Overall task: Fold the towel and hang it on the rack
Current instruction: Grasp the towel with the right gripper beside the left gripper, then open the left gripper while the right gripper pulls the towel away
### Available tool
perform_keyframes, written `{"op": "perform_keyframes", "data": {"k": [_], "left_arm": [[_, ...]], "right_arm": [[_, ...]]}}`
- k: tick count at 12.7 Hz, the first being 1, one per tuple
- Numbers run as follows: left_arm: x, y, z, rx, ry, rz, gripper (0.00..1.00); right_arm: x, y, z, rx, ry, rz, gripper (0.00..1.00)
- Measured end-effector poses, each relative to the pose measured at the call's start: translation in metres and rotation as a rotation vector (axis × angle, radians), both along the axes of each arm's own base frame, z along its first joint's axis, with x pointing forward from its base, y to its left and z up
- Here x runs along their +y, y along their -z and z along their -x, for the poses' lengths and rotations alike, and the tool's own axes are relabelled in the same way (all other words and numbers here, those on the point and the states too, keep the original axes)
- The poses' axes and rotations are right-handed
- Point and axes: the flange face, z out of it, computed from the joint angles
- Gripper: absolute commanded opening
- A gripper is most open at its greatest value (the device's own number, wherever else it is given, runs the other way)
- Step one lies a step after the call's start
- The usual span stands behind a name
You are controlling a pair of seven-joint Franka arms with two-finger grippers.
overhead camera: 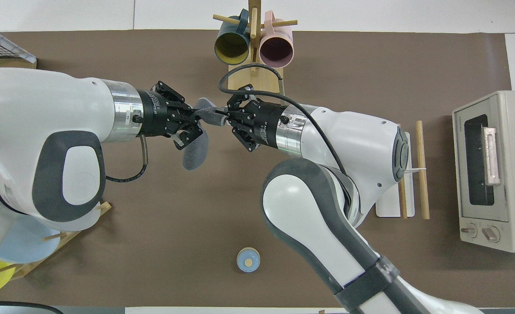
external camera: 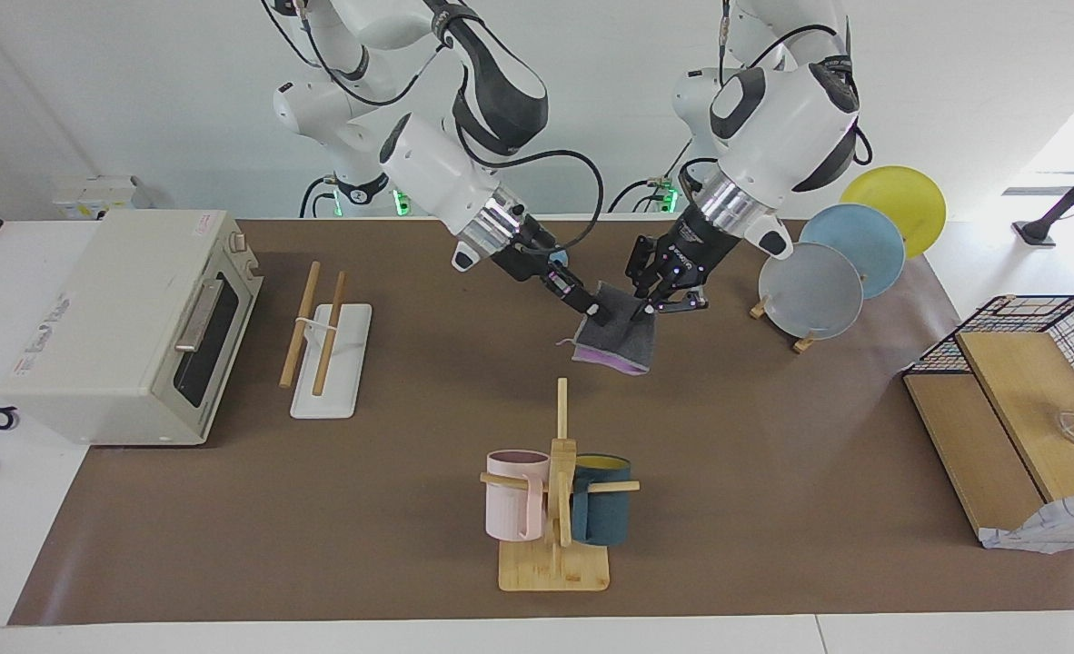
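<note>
The folded towel [external camera: 617, 338] hangs between the right gripper [external camera: 599, 317] and left gripper [external camera: 644, 312], each clamped on an upper corner. Only the facing view shows its purple underside.

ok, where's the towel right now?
The towel hangs mid-table, held up by both grippers, the left gripper and right gripper, each shut on an upper corner. It is nearer the robots than the mug stand.

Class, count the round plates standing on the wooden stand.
3: grey plate, blue plate and yellow plate, overlapping in a row at the left arm's end; the arm may hide others.
</note>
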Motion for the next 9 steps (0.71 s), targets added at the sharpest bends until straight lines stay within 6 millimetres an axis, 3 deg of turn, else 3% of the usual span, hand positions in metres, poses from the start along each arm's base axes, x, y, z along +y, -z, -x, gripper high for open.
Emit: {"op": "perform_keyframes", "data": {"k": [3,6,9], "left_arm": [[-0.002,0.000,0.001,-0.005,0.011,-0.002,1.00],[0.003,0.001,-0.001,-0.033,0.052,-0.016,1.00],[0.024,0.008,-0.006,-0.097,0.153,-0.052,1.00]], "right_arm": [[0.001,0.002,0.000,-0.067,-0.063,0.043,0.00],[0.005,0.008,0.004,-0.114,-0.234,0.201,0.00],[-0.007,0.018,0.005,-0.145,-0.437,0.429,0.00]]}}
